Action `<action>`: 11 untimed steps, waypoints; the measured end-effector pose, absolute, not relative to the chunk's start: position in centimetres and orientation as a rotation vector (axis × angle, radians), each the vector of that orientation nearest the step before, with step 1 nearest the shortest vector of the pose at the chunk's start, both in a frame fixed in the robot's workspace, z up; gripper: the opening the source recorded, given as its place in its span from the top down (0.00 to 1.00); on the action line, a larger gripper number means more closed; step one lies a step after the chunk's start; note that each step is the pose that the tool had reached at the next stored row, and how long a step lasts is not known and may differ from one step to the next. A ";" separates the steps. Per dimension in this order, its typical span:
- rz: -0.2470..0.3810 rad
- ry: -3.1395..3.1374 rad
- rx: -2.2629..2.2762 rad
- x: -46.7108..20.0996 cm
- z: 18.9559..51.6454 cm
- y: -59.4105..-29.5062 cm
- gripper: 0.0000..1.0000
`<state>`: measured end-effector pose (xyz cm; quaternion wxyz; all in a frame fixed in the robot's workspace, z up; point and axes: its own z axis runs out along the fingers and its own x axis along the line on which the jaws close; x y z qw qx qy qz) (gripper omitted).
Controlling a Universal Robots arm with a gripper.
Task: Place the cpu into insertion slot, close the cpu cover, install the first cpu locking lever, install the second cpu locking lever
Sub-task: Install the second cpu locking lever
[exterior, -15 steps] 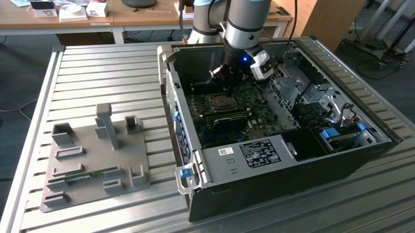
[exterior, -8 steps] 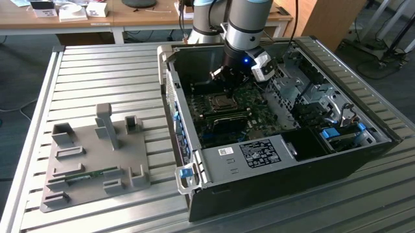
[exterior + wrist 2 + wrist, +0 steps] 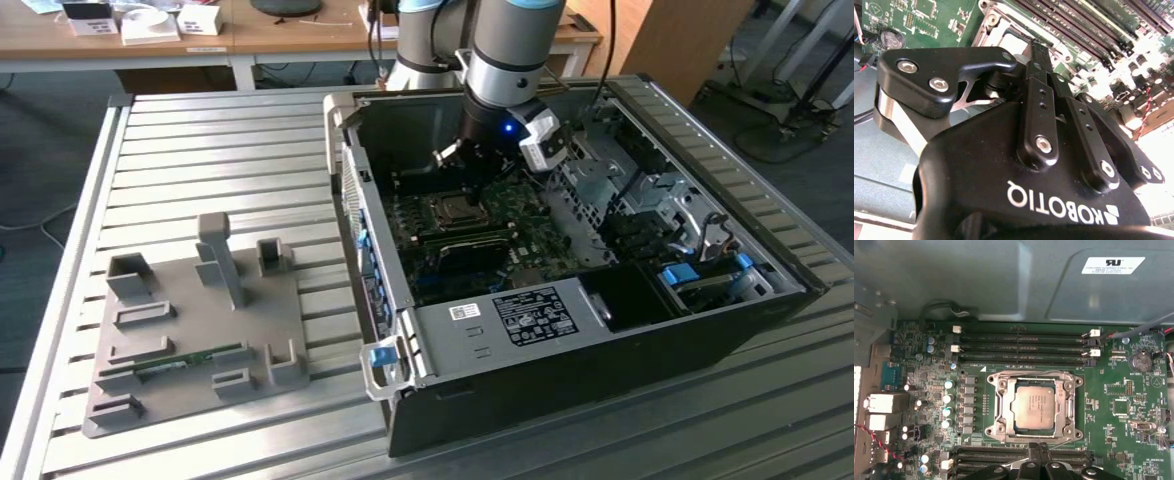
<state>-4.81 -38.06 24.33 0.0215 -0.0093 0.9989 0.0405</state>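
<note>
The cpu, a silver-grey square chip, lies in the insertion slot on the green motherboard. The cpu cover, a silvery windowed plate, lies flat around it. In the exterior view the slot sits deep in the open computer case, and my gripper hangs just above it on the far side. In the first wrist view my gripper sits at the socket's edge, beside a bank of memory slots. My black fingers meet at the tips in the second wrist view, shut with nothing visible between them.
Long black memory slots flank the socket on two sides. The case walls and drive cages hem in the arm. A grey fixture plate holding a green memory stick lies on the slatted table at the exterior view's left.
</note>
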 end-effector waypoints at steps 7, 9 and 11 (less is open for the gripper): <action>0.126 3.095 -0.029 -4.9 24.3 -38.5 0.89; 0.125 3.095 -0.029 -4.9 24.3 -38.5 0.89; 0.126 3.095 -0.029 -4.9 24.3 -38.5 0.89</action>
